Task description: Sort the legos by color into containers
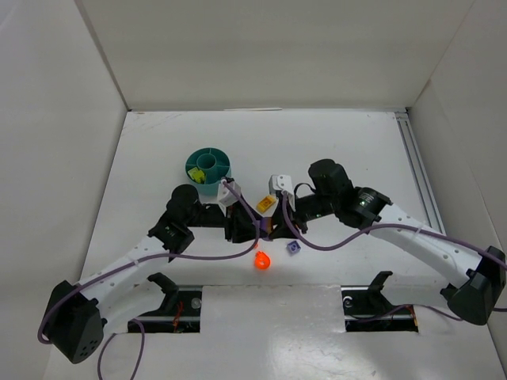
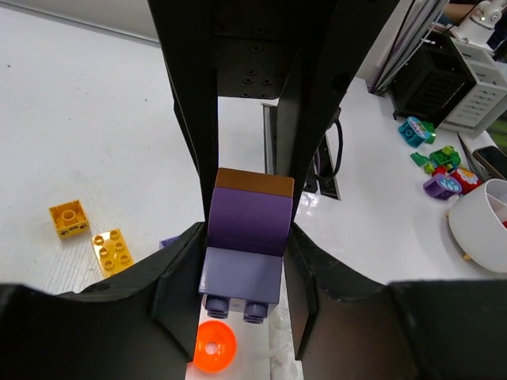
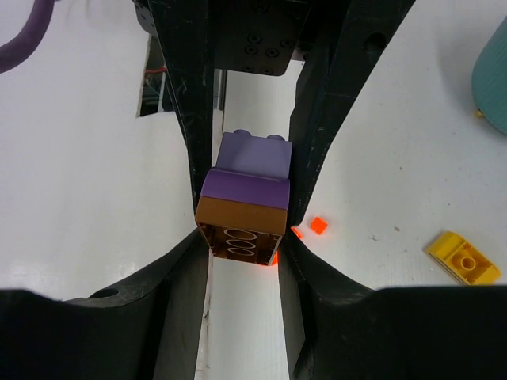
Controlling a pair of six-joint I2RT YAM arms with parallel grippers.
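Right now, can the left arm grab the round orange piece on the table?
Probably not yet: the left end effector is closed on the purple-and-brown stack, which the right end effector also grips. The orange piece lies close by, uncovered.

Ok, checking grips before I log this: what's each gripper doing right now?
Left gripper: closed on the purple-brown stack, purple end.
Right gripper: closed on the same stack, brown end.
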